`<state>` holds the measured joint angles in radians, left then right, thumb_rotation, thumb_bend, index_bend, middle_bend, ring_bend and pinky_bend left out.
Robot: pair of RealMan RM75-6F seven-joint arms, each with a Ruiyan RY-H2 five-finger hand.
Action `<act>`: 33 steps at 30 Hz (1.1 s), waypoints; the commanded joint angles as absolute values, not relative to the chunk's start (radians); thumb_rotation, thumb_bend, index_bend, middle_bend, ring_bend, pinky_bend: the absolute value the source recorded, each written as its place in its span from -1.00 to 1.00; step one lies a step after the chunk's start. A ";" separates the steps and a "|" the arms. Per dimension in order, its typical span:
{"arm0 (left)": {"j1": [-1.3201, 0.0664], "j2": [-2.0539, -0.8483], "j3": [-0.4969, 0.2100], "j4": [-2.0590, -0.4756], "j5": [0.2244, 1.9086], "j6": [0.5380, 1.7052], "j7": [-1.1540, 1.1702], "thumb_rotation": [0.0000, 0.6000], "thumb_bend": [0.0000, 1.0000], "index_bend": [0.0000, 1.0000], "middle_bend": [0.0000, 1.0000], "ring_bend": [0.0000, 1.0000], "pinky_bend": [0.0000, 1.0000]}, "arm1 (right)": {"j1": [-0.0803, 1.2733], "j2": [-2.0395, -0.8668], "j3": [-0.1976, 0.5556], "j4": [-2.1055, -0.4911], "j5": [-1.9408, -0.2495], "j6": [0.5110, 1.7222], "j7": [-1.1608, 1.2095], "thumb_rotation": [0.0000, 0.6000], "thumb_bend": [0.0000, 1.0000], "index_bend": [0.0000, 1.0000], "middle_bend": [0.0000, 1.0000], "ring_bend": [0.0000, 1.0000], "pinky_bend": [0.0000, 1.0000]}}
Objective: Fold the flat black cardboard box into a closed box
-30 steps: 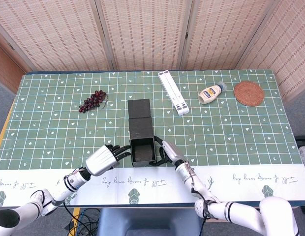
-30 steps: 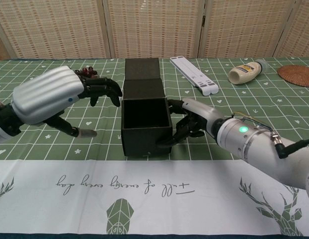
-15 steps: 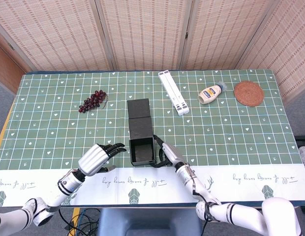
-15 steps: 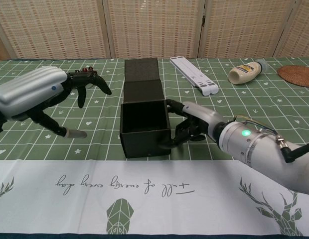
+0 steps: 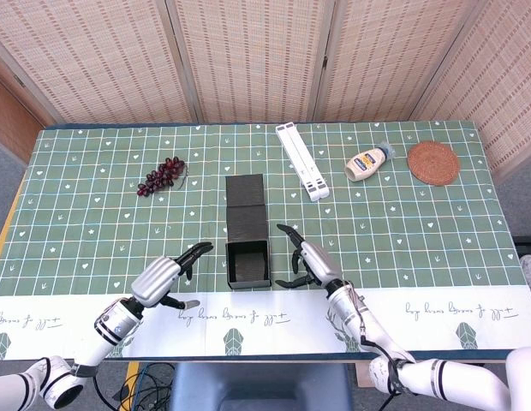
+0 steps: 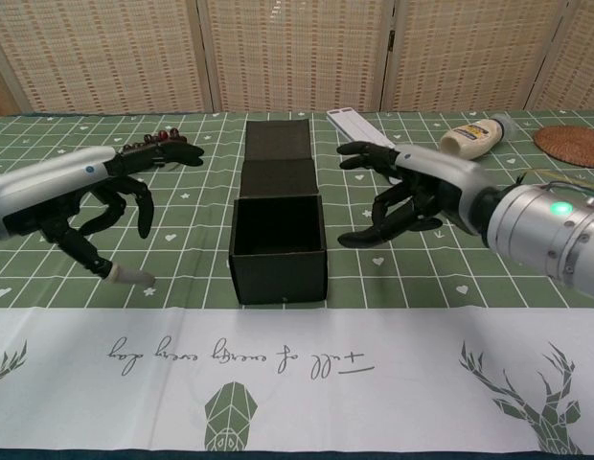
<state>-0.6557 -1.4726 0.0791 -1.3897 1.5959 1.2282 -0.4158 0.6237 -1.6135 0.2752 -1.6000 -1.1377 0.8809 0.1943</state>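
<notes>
I've got the black box (image 5: 248, 263) sitting near the table's front edge, approx centre, open at the top w/ its lid flap (image 5: 246, 205) lying flat on the cloth behind it. My left hand (image 5: 162, 278) is off to the box's left, apart from it, fingers spread and holding nothing. My right hand (image 5: 310, 261) is on the other side, also clear of the box, fingers fanned out loose, nothing in them. So the box stands between both hands, touched by neither.

Chest view gives me the box's front wall and its dark inside, plus the left thumb tip (image 6: 132, 277) pointing down at the cloth; a green light glows on my right wrist (image 6: 562, 208). Head view alone shows the grapes (image 5: 161, 175) at far left in full; both views show the white stand (image 5: 301, 160), the mayo bottle (image 5: 368, 162) and the woven coaster (image 5: 433, 162).

Writing: cursive script on the white border of the tablecloth (image 5: 77, 214), too small to read for sure. Bottle label unreadable.
</notes>
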 commanded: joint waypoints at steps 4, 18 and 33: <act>-0.682 -1.435 0.045 -1.444 1.474 1.051 -0.598 1.00 -0.82 -1.00 -1.00 0.00 0.69 | 0.591 -1.407 0.368 -1.836 -1.149 0.958 0.185 1.00 -0.66 -1.00 -0.89 0.33 1.00; -0.736 -1.545 -0.046 -1.350 1.352 0.847 -0.655 1.00 -0.82 -1.00 -1.00 0.00 0.70 | 0.558 -1.349 0.348 -1.891 -1.192 1.013 0.259 1.00 -0.67 -1.00 -0.88 0.33 1.00; -0.775 -1.617 -0.131 -1.310 1.270 0.713 -0.701 1.00 -0.82 -1.00 -1.00 0.01 0.70 | 0.545 -1.342 0.312 -1.864 -1.223 1.032 0.319 1.00 -0.66 -1.00 -0.87 0.33 1.00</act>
